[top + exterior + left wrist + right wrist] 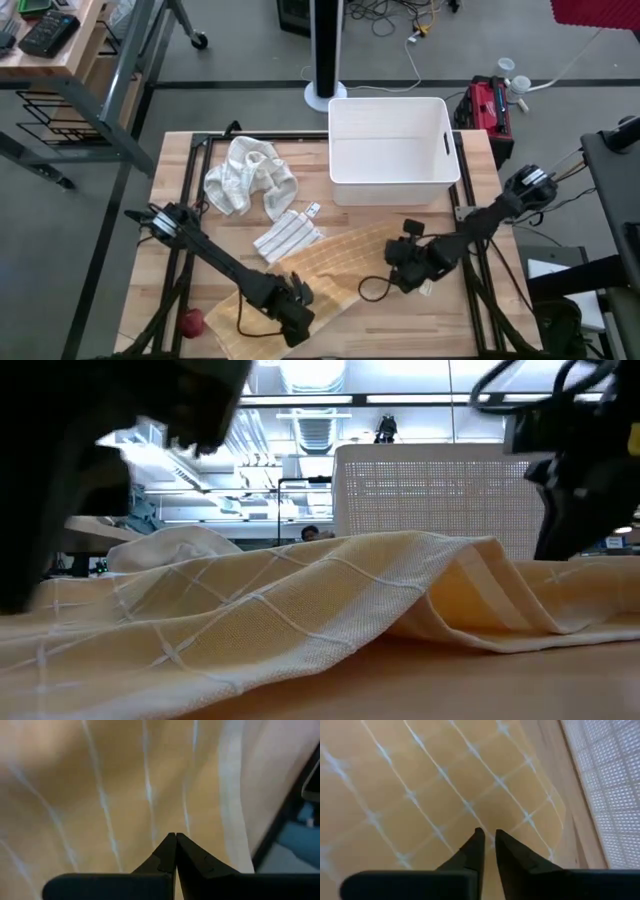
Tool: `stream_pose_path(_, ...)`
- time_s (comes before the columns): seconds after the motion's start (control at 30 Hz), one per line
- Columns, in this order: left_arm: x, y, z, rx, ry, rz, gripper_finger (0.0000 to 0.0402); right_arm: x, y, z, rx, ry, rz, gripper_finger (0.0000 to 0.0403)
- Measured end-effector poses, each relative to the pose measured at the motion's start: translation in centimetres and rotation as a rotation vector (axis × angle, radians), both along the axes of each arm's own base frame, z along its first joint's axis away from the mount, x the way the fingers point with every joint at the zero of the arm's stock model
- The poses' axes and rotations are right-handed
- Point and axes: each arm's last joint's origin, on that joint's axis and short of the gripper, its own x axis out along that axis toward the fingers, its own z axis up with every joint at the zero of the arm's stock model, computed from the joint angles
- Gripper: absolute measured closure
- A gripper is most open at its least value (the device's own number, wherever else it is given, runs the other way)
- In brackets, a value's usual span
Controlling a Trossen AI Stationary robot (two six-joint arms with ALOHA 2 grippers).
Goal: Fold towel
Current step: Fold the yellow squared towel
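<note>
A yellow towel [335, 262] with a white grid lies spread and rumpled on the wooden table's near half. In the low view the towel [300, 590] rises to a ridge. My left gripper [295, 318] points steeply down at the towel's near edge, its fingertips shut together [175, 836]. My right gripper [398, 272] slants down at the towel's right end, and its fingertips stand a narrow slit apart [489, 835] with yellow cloth seen through the slit. My left gripper is shut at the yellow towel a little in from its white edge band [227, 820], coming from above. The fingertips hide the spot between them, so whether they hold any cloth, and in how many layers, cannot be told. My right gripper is closing over the towel near its rounded right edge [555, 810], slanting down from above. The cloth around the fingertips [479, 836] lies flat.
A crumpled white towel [250, 175] and a small folded striped cloth [287, 238] lie on the table's far left part. A white bin [335, 150] stands at the far right. A red thing [190, 322] sits at the near left edge.
</note>
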Motion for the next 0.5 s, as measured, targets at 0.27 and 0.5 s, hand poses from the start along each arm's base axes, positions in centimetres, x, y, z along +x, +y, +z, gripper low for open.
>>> stream_pose_path(0.27, -1.8, 0.6, -0.6, 0.085, 0.190, 0.006, 0.0401, 0.1, -0.5, -3.2, 0.055, 0.232, -0.010, 0.0399)
stream_pose_path(0.5, -2.9, 1.1, -1.6, 0.028, 0.328, -0.017, 0.0401, -2.3, -0.4, -3.2, 0.048, 0.406, -0.083, 0.0401)
